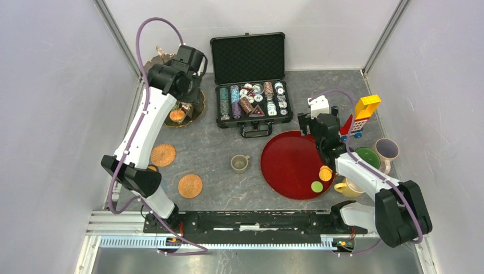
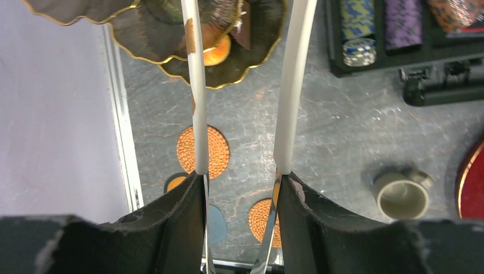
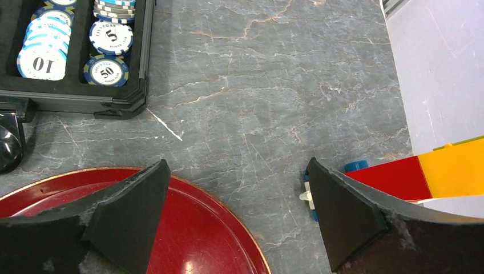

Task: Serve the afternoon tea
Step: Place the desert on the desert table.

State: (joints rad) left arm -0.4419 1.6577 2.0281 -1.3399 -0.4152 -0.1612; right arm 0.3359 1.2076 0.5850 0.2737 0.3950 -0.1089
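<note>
Left wrist view: left pincer [image 2: 242,74] partly closed over the stand [image 2: 228,71], holding what look like white tongs; centre on the orange sweet [image 2: 216,52], probably a round. Right pincer [image 3: 237,211] gapes, empty.

A robot test cell in a lab, not a home: plain white panel walls [image 1: 51,114] on aluminium framing enclose a grey marble-patterned table [image 1: 211,151], with both arms bolted to a metal rail [image 1: 251,220] along its near edge.
</note>
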